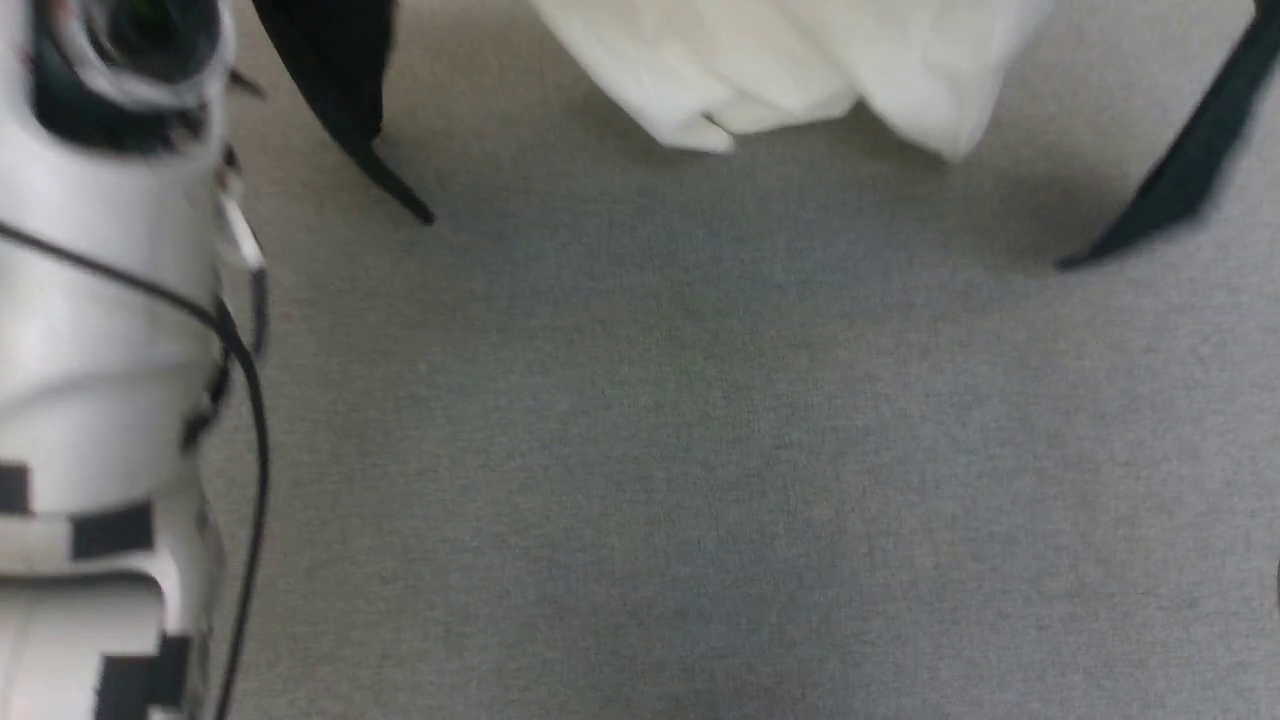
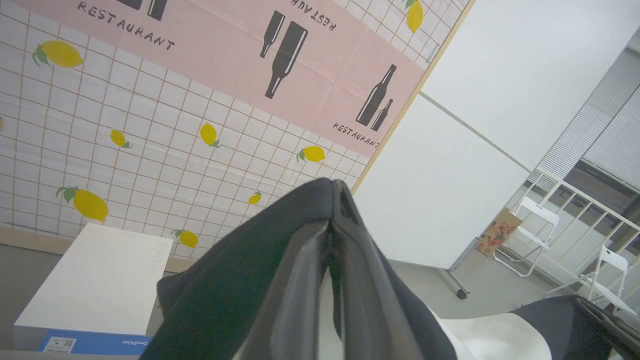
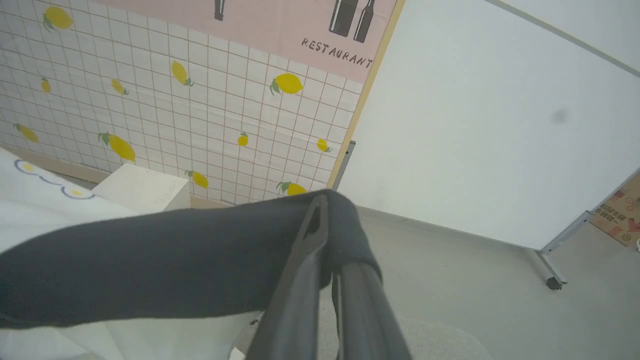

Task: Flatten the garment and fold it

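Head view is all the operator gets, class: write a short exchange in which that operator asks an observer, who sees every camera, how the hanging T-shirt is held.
Operator: The garment hangs over the grey surface. What grips its left side?
Observer: The left gripper is shut on the garment's black cloth, which drapes over its fingertips.
Operator: And the right side?
Observer: The right gripper is shut on black cloth too, with white fabric sagging beneath it.
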Tool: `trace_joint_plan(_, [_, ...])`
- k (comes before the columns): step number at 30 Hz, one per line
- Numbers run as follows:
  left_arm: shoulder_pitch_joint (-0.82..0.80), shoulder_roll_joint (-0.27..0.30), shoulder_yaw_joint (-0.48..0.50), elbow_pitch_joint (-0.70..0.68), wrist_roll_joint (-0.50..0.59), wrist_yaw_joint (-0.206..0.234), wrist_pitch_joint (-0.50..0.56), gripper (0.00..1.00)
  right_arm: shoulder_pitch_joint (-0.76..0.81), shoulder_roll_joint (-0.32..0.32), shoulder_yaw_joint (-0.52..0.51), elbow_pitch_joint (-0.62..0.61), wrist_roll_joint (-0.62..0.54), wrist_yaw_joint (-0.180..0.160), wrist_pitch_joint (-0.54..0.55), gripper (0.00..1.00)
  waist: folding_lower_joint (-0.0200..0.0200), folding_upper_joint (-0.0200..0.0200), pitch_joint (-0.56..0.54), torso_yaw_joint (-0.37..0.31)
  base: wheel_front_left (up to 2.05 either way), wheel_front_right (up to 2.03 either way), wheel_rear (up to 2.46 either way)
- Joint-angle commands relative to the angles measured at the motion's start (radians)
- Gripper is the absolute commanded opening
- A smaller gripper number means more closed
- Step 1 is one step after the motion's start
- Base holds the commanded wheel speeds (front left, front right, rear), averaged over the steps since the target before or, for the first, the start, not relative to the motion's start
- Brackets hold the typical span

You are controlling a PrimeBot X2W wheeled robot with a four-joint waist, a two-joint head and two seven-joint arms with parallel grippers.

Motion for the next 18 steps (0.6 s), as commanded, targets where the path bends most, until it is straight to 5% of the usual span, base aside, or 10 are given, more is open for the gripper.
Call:
trace_joint_plan(1, [-0.068, 0.016, 0.007, 0.029, 0.028, 0.011, -0.020, 0.00, -0.068, 0.007, 0.001, 0.031, -0.022, -0.002, -0.024, 0.00, -0.0001, -0.0001, 0.157, -0.054, 0.00, 0.00, 0.00])
trace_joint_plan(9, [-0.398, -0.001, 0.073, 0.202, 0.096, 0.047, -0.191, 0.00, -0.412, 0.059, -0.089, 0.200, -0.138, -0.002, -0.193, 0.00, -0.0001, -0.0001, 0.275, -0.082, 0.00, 0.00, 0.00])
trace_joint_plan(18, [-0.561, -0.019, 0.081, 0.276, 0.093, -0.026, -0.300, 0.00, -0.613, 0.071, -0.158, 0.305, -0.252, -0.002, -0.423, 0.00, -0.0001, -0.0001, 0.311, -0.081, 0.00, 0.00, 0.00])
